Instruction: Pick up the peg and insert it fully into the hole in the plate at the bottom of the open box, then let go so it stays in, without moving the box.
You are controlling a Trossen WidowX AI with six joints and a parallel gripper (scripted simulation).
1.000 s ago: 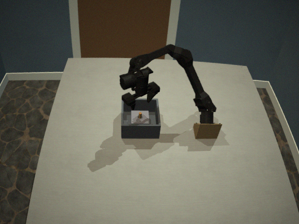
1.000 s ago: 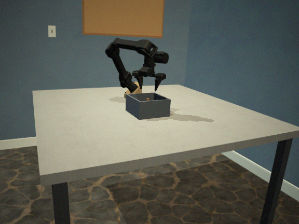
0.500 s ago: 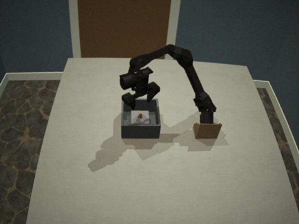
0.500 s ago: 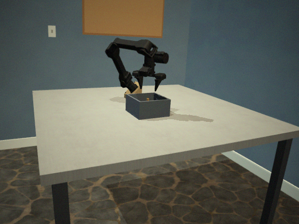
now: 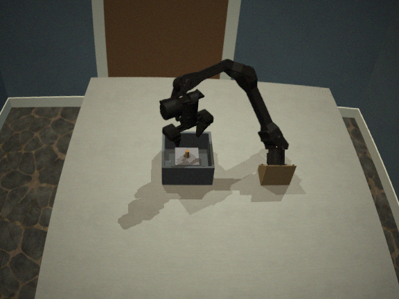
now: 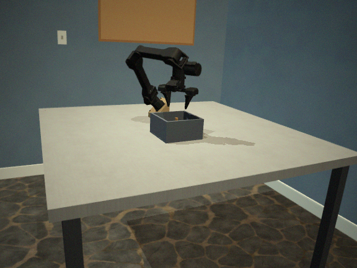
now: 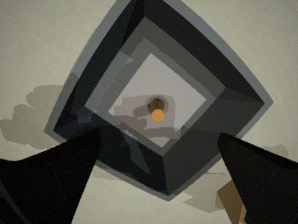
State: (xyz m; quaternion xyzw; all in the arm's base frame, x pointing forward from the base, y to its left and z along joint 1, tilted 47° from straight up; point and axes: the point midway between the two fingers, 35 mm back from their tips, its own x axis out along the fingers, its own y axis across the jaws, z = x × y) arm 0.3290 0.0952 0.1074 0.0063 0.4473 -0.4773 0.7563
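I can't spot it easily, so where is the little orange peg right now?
The peg stands upright in the pale plate at the bottom of the open box, below the open gripper.

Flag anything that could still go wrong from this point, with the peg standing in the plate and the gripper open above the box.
1. The peg shows above the plate; whether it is fully seated cannot be told.
2. The open gripper hangs just over the box rim; a sideways retreat could clip a wall and shift it.

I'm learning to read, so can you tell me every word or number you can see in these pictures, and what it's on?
There are none to read. The box, the peg, the plate, the open gripper, the table, the brown board and the wall switch all show no letters or numbers.
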